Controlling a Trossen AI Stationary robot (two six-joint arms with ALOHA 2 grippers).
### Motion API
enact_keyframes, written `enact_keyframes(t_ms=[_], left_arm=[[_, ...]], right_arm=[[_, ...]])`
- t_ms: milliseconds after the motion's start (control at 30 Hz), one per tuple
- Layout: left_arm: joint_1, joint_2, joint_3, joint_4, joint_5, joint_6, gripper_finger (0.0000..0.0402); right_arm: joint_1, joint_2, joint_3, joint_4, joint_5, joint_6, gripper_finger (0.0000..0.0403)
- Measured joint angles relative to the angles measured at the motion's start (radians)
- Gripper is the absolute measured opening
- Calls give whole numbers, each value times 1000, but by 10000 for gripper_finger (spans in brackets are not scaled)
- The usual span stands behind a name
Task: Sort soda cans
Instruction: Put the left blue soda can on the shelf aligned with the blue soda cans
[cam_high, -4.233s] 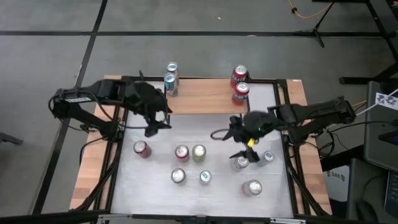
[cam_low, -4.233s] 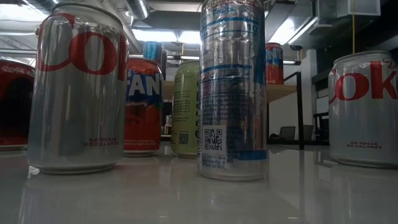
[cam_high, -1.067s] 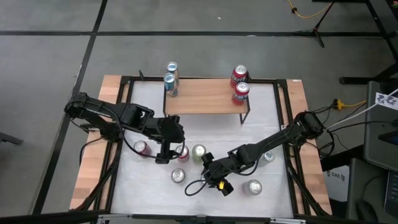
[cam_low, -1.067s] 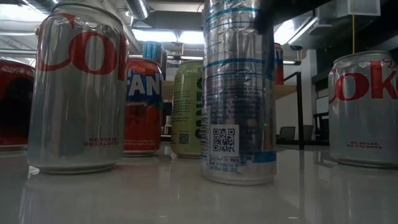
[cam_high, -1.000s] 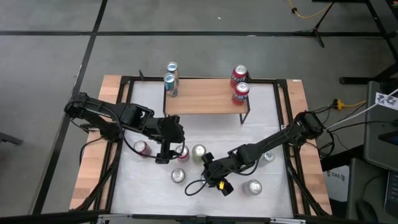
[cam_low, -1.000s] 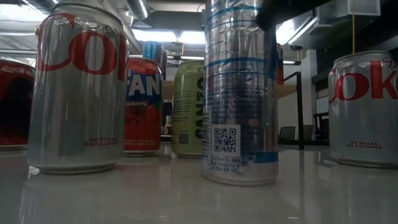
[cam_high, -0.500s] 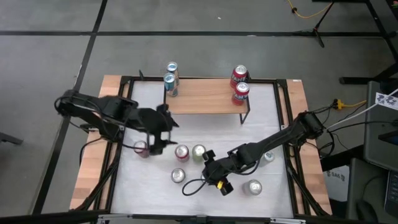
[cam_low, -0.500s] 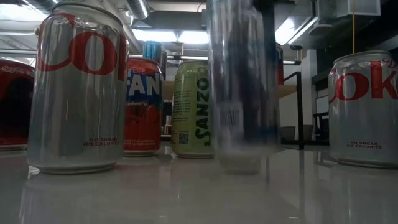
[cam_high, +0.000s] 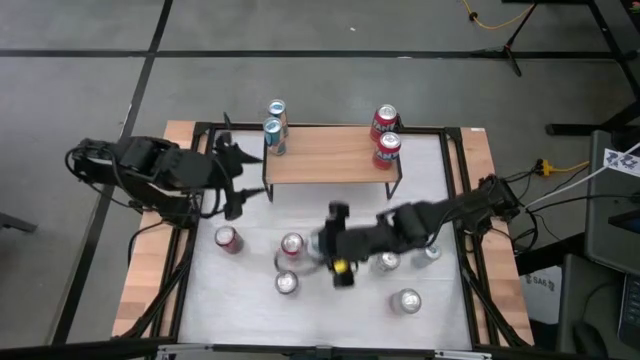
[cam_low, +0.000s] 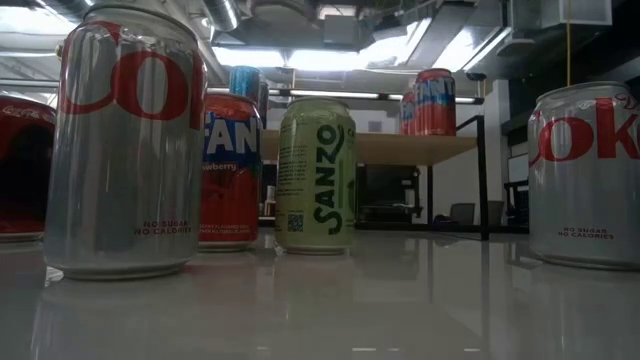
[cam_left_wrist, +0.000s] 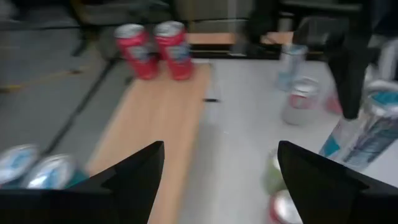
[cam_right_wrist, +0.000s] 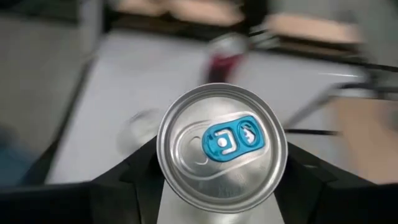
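My right gripper (cam_high: 334, 250) hangs over the middle of the table, shut on a slim light blue and white soda can (cam_right_wrist: 221, 146) with a blue tab. The left wrist view shows this can (cam_left_wrist: 365, 132) tilted in the air. My left gripper (cam_high: 235, 186) stands open and empty near the wooden shelf's left end. Two light blue cans (cam_high: 274, 126) and two red cans (cam_high: 383, 136) stand on the shelf (cam_high: 330, 155). A green can (cam_low: 315, 175), red cans (cam_high: 227, 238) and silver cans (cam_high: 406, 300) stand upright on the white table top. My right gripper pinches the slim can's round wall just below its top rim (cam_right_wrist: 163, 163), one finger (cam_right_wrist: 127, 183) on each side. The can is lifted clear of the table and tilted, its top turned toward the wrist.
The shelf stands on dark legs at the table's far side, with room beneath it. A black frame (cam_high: 462, 200) runs along the table's edges. Free table surface lies along the near edge between the standing cans.
My right gripper has risen from the table top with the slim can, which has left the low view and tipped as the wrist turned. My left gripper has drawn back up and toward the table's left edge, away from the red cans, staying open.
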Motion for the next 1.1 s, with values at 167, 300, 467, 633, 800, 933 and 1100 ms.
enact_keyframes(t_ms=[167,300,467,633,800,933,1100], left_arm=[[11,-22,0,-6,-121,1,305],[29,-28,0,-6,-142,3,305],[49,-18,0,-6,-142,3,305],[69,-3,0,-5,-142,3,305],[86,32,0,-5,-143,3,305],[96,69,0,-5,-142,4,305],[109,115,0,2,-143,30,305]], right_arm=[[-104,-1,104,-22,189,46,227],[-215,-2,138,-20,217,116,227],[-349,-1,138,-75,205,219,227],[-459,-1,138,-161,132,303,227],[-525,-1,138,-249,31,327,227],[-541,-1,138,-296,42,347,227],[-539,-1,125,-303,78,349,227]])
